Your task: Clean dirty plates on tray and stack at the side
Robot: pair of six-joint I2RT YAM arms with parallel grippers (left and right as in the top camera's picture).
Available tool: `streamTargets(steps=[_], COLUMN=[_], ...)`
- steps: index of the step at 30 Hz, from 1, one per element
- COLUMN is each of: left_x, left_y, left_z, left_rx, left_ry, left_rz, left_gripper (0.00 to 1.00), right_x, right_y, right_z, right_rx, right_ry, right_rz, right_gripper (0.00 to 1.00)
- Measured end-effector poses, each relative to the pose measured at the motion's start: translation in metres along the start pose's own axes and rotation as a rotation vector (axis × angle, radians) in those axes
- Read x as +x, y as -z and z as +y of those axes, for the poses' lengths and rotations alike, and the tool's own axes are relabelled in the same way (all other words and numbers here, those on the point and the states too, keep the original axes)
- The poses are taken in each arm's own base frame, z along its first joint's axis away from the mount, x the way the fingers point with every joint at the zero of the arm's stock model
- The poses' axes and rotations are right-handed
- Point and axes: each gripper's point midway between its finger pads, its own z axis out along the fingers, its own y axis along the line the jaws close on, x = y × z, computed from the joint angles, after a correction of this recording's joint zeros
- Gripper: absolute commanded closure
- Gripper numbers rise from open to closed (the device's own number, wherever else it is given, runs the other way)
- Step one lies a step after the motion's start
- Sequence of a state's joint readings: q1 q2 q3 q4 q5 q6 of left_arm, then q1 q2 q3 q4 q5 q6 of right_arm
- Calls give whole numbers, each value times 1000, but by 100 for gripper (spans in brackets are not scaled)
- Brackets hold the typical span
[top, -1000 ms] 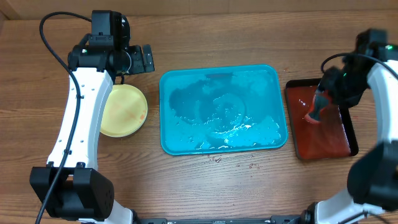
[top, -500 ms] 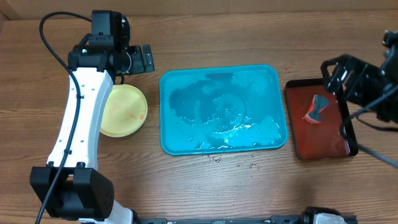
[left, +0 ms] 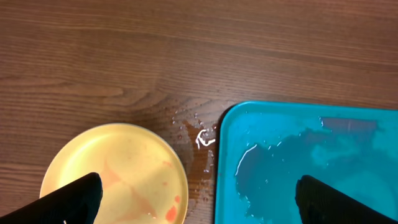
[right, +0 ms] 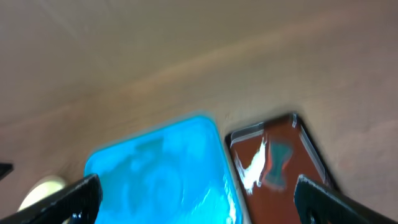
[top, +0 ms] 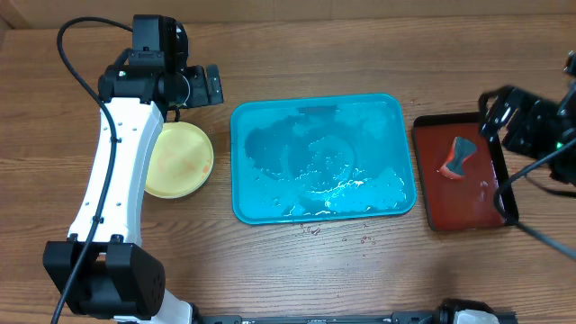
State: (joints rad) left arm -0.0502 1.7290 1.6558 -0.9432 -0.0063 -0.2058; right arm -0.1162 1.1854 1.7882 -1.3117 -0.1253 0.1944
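Observation:
A pale yellow plate [top: 178,160] with faint red smears lies on the wood left of the teal tray [top: 238,171]. The tray holds water, and a round cyan shape [top: 324,160] like a plate shows in it. My left gripper [top: 214,87] hangs open above the table behind the yellow plate. In the left wrist view the yellow plate [left: 115,177] and the tray [left: 311,162] lie below the open left gripper [left: 199,208]. My right gripper [top: 500,110] stands open and holds nothing at the far right. The blurred right wrist view shows the tray [right: 155,168] under the right gripper [right: 196,199].
A dark red-brown tray [top: 468,202] with a black rim sits right of the teal tray, and a small grey-and-red sponge [top: 459,157] lies on it. Water drops [top: 310,229] dot the wood in front of the teal tray.
My right gripper has opened, left the sponge on the red-brown tray, and drawn back to the right. The left arm has not moved.

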Motion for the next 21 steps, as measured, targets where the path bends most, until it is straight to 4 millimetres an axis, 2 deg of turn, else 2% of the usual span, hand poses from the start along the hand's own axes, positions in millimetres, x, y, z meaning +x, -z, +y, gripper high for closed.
streamTargets(steps=[3, 6, 9, 12, 17, 21], left_x=[0, 0, 0, 0, 0, 0], left_y=[0, 0, 0, 0, 0, 0], left_z=[1, 1, 1, 1, 1, 1], left_rx=[-3, -6, -6, -6, -6, -7], left_ry=[0, 0, 0, 0, 0, 0], left_rz=[-1, -1, -1, -1, -2, -2], left_gripper=[0, 0, 0, 0, 0, 0], right_x=[-8, -4, 5, 20, 76, 120], right_y=[7, 20, 27, 24, -16, -45], right_z=[2, 2, 1, -4, -21, -26], right_rx=[-21, -48, -81, -112, -147, -203], right_ry=[44, 78, 109, 133, 154, 176], right_rz=[-120, -246, -387, -514, -592, -646], right_gripper=[0, 0, 0, 0, 0, 0])
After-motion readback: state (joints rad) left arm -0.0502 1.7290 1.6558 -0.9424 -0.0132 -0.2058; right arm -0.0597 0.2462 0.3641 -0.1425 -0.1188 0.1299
